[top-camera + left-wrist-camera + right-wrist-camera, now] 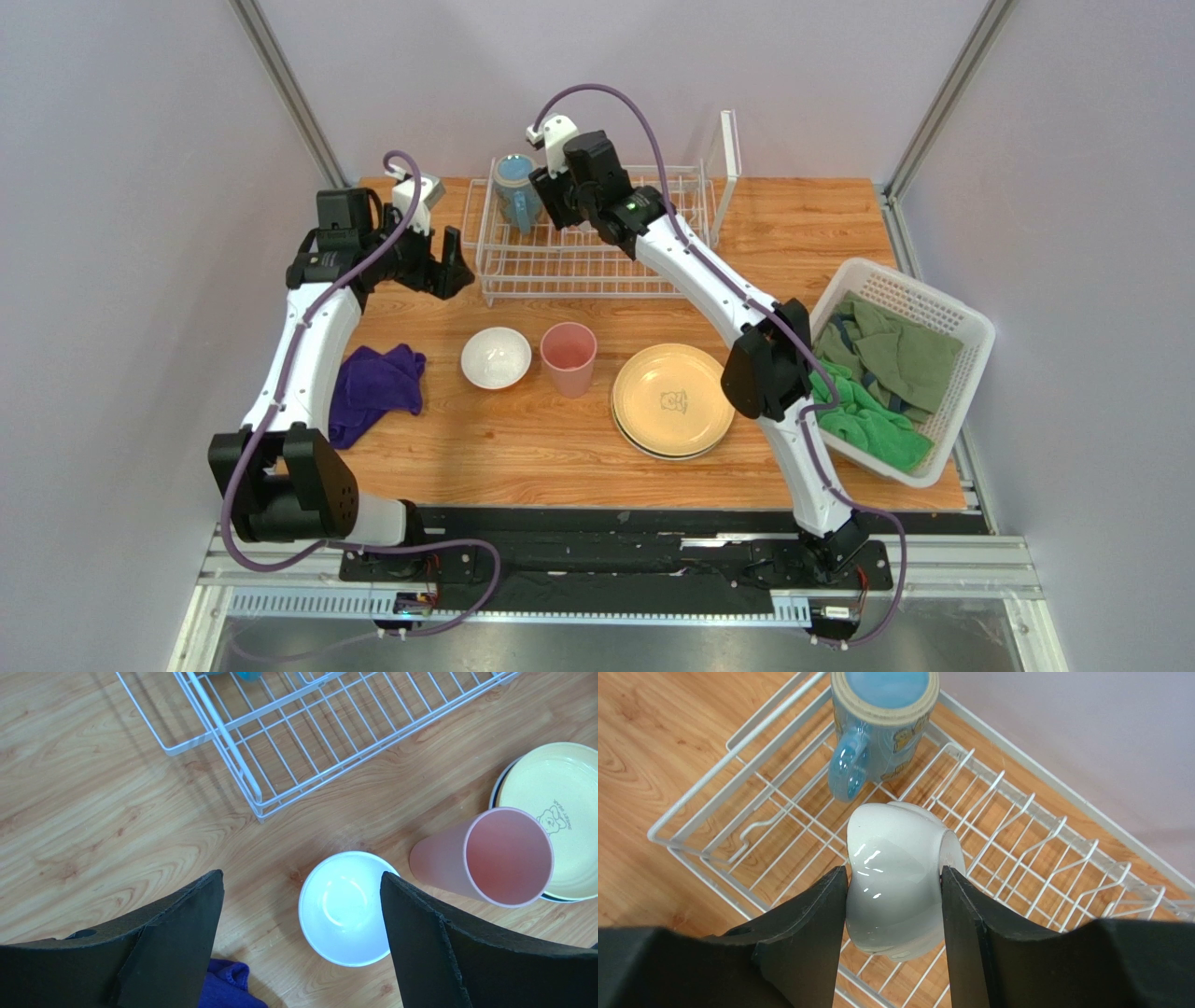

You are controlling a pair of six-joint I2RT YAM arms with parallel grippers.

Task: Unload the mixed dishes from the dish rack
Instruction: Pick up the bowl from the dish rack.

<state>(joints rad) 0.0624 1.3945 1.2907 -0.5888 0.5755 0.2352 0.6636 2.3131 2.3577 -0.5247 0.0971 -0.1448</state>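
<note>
The white wire dish rack point(603, 273) stands at the back of the table with a blue mug point(516, 189) upside down in its left end. My right gripper point(892, 871) is over the rack point(1032, 833), shut on a small white bowl point(896, 882) turned on its side, just to the right of the mug point(878, 721). My left gripper point(302, 877) hangs open over the table left of the rack, empty, above another white bowl point(344, 906). A pink tumbler point(491, 857) and a cream-yellow plate point(561, 805) on a dark-rimmed plate point(495, 789) stand on the table.
A purple cloth point(376, 385) lies at the front left, beside the white bowl point(495, 357). A white lattice basket point(968, 329) with green cloths point(884, 378) sits at the right edge. The rack's tall white panel point(728, 154) rises at its right end.
</note>
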